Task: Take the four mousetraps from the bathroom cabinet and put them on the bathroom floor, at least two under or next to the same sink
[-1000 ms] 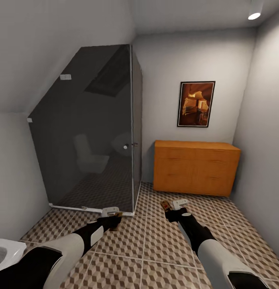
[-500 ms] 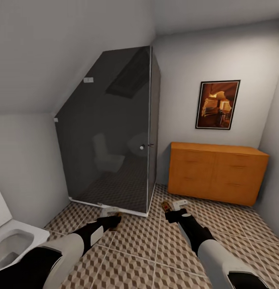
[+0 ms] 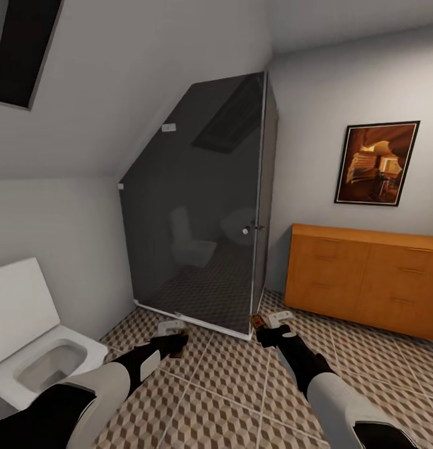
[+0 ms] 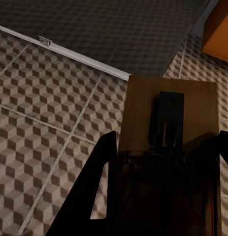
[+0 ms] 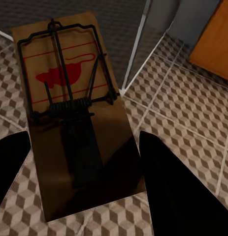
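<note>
Both arms reach forward low over the cube-patterned bathroom floor (image 3: pixel 228 386). My left gripper (image 3: pixel 177 337) is shut on a brown wooden mousetrap (image 3: pixel 181 341); in the left wrist view that mousetrap (image 4: pixel 168 115) sits flat between the dark fingers (image 4: pixel 101 182). My right gripper (image 3: pixel 261 325) is shut on a second mousetrap (image 3: pixel 258 320); in the right wrist view this mousetrap (image 5: pixel 69 108) shows its wire spring and a red mouse print. The orange-brown cabinet (image 3: pixel 366 280) stands against the far wall at the right, drawers closed. The sink is out of view.
A white toilet (image 3: pixel 42 355) with raised lid stands at the near left. A dark glass shower enclosure (image 3: pixel 204 218) fills the corner under the sloped ceiling. A framed picture (image 3: pixel 375 163) hangs above the cabinet. Tiled floor stretches between shower, cabinet and me.
The whole view has swung left: the toilet has come in at the left and the cabinet has slid right. Both grippers still hold their mousetraps in the same pose.
</note>
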You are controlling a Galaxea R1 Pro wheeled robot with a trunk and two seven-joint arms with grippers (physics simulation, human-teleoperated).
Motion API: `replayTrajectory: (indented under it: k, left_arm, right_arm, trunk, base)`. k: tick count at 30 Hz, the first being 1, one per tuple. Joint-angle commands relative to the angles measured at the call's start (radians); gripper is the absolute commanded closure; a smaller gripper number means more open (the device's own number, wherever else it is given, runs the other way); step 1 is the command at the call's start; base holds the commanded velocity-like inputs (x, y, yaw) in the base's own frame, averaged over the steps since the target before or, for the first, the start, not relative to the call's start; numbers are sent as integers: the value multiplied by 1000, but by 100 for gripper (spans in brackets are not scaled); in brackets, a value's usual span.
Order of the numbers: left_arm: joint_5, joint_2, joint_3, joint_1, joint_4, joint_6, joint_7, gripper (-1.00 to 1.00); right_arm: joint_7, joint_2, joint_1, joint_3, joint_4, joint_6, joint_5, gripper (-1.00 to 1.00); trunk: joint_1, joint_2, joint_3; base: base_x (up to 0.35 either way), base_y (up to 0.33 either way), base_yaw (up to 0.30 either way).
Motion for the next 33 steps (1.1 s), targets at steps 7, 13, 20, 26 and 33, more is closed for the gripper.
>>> replayTrajectory:
  k: [7,13,20,26,33]
  left_arm:
    - [40,1,-5,-1,-4,-2,-1,100]
    - [134,10,-3,-1,-4,-2,-7,100]
    - [192,29,-3,-1,-4,-4,-12,100]
    - [208,45,-2,-1,-3,-25,-11,100]
    - [355,122,10,-1,-3,-34,-22,100]
  right_arm:
    - [1,1,0,-7,-2,5,9,100]
    - [1,1,0,-7,-2,6,9,100]
    - [2,1,0,-7,-1,5,8,100]
    - [2,1,0,-7,-1,5,9,100]
    - [3,1,0,-7,-1,4,8,100]
  trunk:
    - [0,-1,2]
    - [0,-1,4]
    - [0,-1,7]
    - [0,-1,9]
    - [0,-1,12]
  base:
    - [0,0,271]
    - [0,0,271]
    - [0,0,271]
    - [0,0,271]
    - [0,0,271]
